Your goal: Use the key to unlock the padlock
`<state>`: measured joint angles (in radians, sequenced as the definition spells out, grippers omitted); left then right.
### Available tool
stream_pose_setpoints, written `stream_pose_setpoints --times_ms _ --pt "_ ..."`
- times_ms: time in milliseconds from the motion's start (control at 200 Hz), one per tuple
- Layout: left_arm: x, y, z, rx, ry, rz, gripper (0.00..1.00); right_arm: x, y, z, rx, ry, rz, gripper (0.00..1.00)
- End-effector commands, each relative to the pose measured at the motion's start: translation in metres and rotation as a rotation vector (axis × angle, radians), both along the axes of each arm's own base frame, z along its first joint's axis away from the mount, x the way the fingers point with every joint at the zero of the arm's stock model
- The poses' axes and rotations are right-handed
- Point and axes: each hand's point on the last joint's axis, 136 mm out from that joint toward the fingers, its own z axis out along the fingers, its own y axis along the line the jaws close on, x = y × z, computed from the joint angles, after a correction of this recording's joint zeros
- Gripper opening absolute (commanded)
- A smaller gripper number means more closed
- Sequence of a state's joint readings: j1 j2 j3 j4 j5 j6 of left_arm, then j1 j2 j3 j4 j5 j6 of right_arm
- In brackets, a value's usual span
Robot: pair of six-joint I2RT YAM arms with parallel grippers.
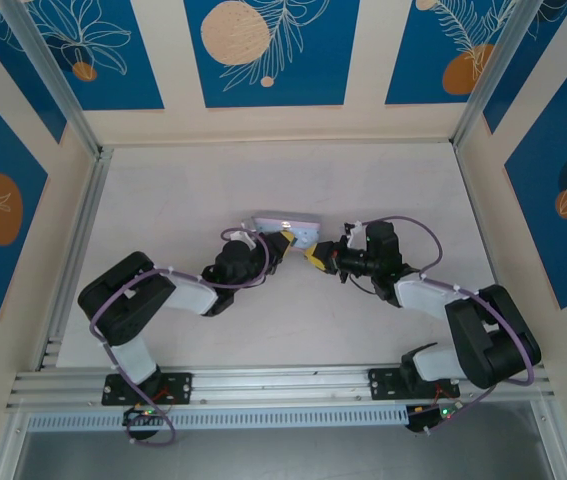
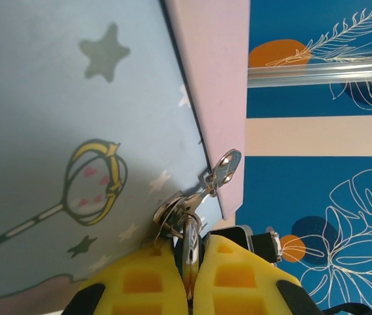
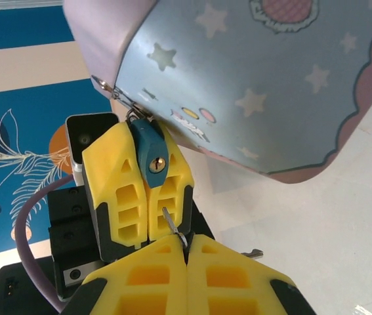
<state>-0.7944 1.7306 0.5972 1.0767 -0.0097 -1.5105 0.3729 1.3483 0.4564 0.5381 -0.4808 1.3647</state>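
Observation:
A small dark-blue padlock (image 3: 148, 146) hangs from the clasp of a light-blue tin (image 3: 271, 79). My left gripper (image 1: 281, 248) is shut on it. Its yellow fingers (image 3: 117, 177) pinch the body, and the brass keyhole faces the right wrist camera. In the left wrist view, silver metal at the padlock's shackle end (image 2: 190, 239) sits between the shut left gripper (image 2: 189, 262). My right gripper (image 3: 187, 246) is shut on the thin key (image 3: 170, 222). The key's blade sticks out toward the keyhole and ends a short way below it, apart from it.
The tin (image 1: 285, 225) is tilted up at mid-table between both arms. A small metal piece (image 3: 254, 252) sticks out from behind the right fingers, above the white tabletop. Patterned blue walls and aluminium rails (image 1: 273, 385) enclose the table.

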Motion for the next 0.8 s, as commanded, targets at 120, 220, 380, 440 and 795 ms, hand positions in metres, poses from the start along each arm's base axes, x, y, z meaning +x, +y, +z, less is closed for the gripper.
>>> stream_pose_setpoints --times_ms 120,220,380,440,795 --pt "-0.003 -0.003 0.026 -0.064 -0.057 0.009 0.00 0.015 0.003 0.011 0.014 -0.027 -0.023 0.00" --pt "-0.003 -0.004 0.028 -0.065 -0.059 0.009 0.00 0.018 0.002 0.012 0.016 -0.028 -0.027 0.00" --pt "-0.004 -0.007 0.028 -0.064 -0.058 0.005 0.00 0.023 0.002 0.013 0.019 -0.028 -0.029 0.00" --pt "-0.005 -0.008 0.028 -0.066 -0.057 0.004 0.00 0.023 0.003 0.012 0.019 -0.025 -0.029 0.00" --pt "-0.005 -0.009 0.028 -0.063 -0.056 0.002 0.00 0.020 0.000 0.006 0.017 -0.014 -0.033 0.00"
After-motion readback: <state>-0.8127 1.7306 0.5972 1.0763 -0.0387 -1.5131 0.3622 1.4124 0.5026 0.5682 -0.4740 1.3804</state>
